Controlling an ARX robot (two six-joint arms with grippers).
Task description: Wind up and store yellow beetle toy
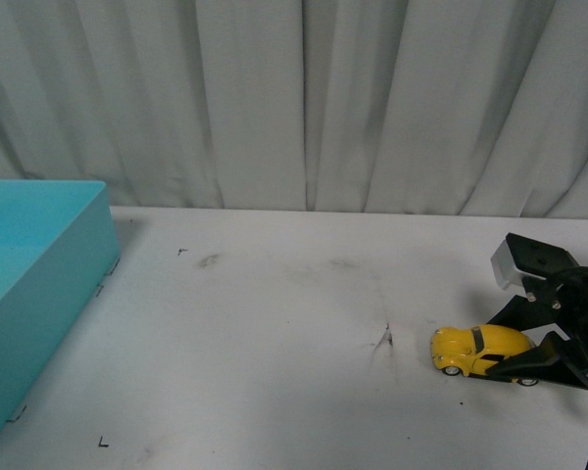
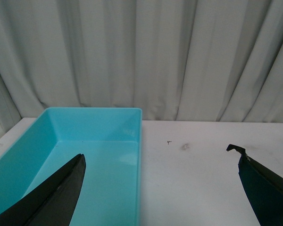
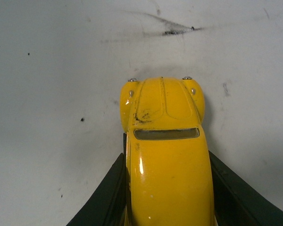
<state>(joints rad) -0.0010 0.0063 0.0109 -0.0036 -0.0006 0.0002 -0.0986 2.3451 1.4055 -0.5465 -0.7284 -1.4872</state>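
I have the right fingers (image 3: 108, 193) closed narrow on the yellow beetle toy (image 1: 478, 349), one black finger pressed along each flank of the car. In the right wrist view the rounded hood and the windscreen strip stick out past the fingertips, and the roof sits between them. The hood carries some dark scratches, and I can read no lettering on the paint. From the front view the toy's wheels look to be on the white table (image 1: 255, 323), though I cannot be sure they bear on it.

Just beyond the toy's nose, ahead of the right fingers, there is a dark scuff (image 1: 387, 340) on the table. A few small black corner marks (image 1: 103, 443) lie scattered well away from these fingers; they are plain angles, not letters.

The left fingers (image 2: 61, 197) are spread wide and hold nothing. One of them shows over the open inside of the teal box (image 2: 139, 141), the other over bare table beside it. The box is well apart from the right fingers and the toy, and a pale curtain (image 1: 304, 98) hangs behind everything.
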